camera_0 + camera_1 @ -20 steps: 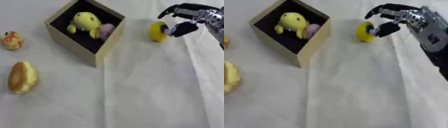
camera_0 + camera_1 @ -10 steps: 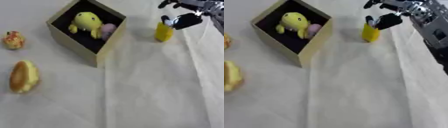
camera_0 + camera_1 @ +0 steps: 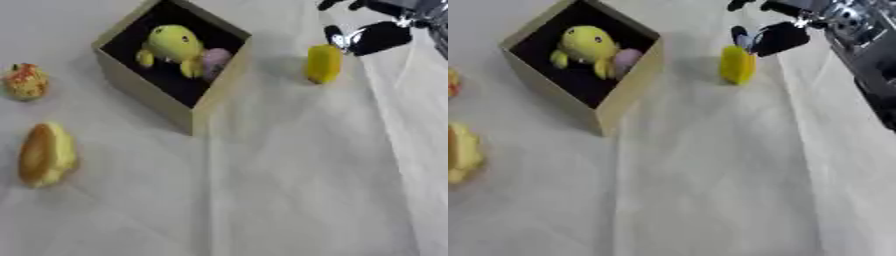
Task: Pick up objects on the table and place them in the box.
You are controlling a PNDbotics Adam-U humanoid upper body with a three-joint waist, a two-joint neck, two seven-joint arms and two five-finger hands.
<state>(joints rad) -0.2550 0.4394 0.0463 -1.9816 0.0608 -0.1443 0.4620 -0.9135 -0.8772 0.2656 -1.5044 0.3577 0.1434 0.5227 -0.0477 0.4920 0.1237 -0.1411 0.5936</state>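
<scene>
White cloth covers the table (image 3: 289, 190). The box (image 3: 140, 92) sits upper left with a yellow toy (image 3: 173, 44) inside. At the upper right, the right hand (image 3: 776, 37) hangs just above the yellow object (image 3: 737, 64), fingers open; probably touching it, hard to tell.

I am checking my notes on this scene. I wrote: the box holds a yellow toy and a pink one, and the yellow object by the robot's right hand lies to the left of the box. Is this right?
Not quite. In the left eye view the yellow object by the right hand stands to the right of the box, not the left. The box does hold a yellow toy and a pink one.
</scene>
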